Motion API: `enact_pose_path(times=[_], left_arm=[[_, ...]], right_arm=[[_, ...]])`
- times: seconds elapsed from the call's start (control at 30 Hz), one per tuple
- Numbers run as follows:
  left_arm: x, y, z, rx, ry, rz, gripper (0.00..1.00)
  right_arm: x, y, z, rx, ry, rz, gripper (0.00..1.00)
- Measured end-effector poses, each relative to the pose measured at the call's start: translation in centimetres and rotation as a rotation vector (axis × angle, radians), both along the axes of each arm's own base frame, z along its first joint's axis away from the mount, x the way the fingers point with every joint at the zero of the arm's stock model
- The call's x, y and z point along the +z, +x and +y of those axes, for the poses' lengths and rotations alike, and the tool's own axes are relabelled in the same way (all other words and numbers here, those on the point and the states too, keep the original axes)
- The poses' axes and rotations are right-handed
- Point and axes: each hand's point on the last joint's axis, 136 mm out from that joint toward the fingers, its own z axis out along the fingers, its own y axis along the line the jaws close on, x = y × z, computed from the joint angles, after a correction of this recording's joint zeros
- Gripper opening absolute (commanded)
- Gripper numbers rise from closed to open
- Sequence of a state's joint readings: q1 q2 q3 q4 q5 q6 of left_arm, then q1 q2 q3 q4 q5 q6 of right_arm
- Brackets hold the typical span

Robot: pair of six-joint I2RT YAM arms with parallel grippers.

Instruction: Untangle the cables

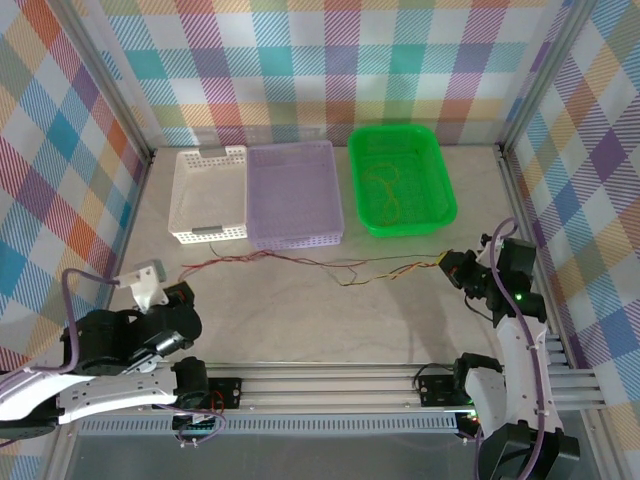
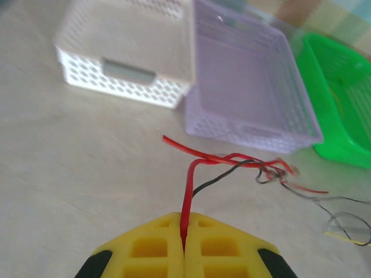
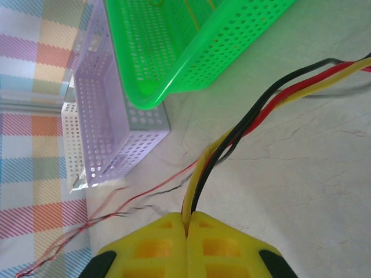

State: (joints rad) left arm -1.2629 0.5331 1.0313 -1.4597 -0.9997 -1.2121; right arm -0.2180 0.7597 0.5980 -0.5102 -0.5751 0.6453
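Observation:
The cables (image 1: pixel 310 263) are thin red, black and yellow wires stretched in a loose tangle across the table's middle. My left gripper (image 1: pixel 178 292) sits at their left end. In the left wrist view it (image 2: pixel 184 223) is shut on a red cable (image 2: pixel 189 185), which rises from the jaws and bends right into the knot (image 2: pixel 272 169). At the right end, my right gripper (image 1: pixel 452 266) holds the other side. The right wrist view shows this gripper (image 3: pixel 186 220) shut on yellow and black cables (image 3: pixel 200 174), with a red one running alongside.
Three baskets stand in a row at the back: a white one (image 1: pixel 180 195), a lilac one (image 1: pixel 296 240) and a green one (image 1: pixel 400 228) holding a few thin yellow wires (image 1: pixel 385 190). Checked walls close in the table on three sides.

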Motion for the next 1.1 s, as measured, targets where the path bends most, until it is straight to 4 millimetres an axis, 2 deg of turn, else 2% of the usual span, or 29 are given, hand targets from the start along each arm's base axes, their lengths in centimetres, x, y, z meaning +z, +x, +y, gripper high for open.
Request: enact_pose_path(times=[0.1,0.37,0.43,0.57,0.67,0.8,0.87,0.97,1.03,1.1], left_arm=[[1.8,0.1,0.8,0.022,0.040,-0.024,0.00],[2.1,0.7,-1.0,0.000,0.186,0.010,0.00],[2.5,0.8,-1.4,-0.005,0.201,0.012,0.00],[4.4,1.2,-2.5,-0.027,0.200,0.000,0.00],[5.2,1.6,-4.2,-0.063,0.197,-0.003,0.00],[5.0,1.9,-6.9,-0.119,0.181,0.017,0.00],[4.8,2.0,-8.1,-0.148,0.155,0.026,0.00],[4.1,1.9,-10.0,-0.200,0.119,0.045,0.00],[3.5,1.9,-11.1,-0.234,0.103,0.064,0.00],[3.0,1.8,-12.5,-0.271,0.088,0.082,0.00]], right_arm=[[0.3,0.0,0.4,0.017,0.028,-0.010,0.00],[1.5,-0.4,3.4,0.142,0.059,-0.051,0.00],[2.3,-0.7,4.8,0.202,0.052,-0.072,0.00],[3.2,-1.5,9.2,0.381,0.009,-0.098,0.00],[1.5,-1.7,11.8,0.465,-0.017,-0.058,0.00],[-1.5,-1.4,13.9,0.522,-0.068,0.011,0.00],[-2.6,-1.4,14.9,0.554,-0.086,0.026,0.08],[-3.5,-1.7,16.2,0.604,-0.127,0.022,0.29],[-3.1,-1.8,16.9,0.639,-0.152,-0.011,0.37],[-1.5,-1.6,17.6,0.663,-0.165,-0.074,0.45]])
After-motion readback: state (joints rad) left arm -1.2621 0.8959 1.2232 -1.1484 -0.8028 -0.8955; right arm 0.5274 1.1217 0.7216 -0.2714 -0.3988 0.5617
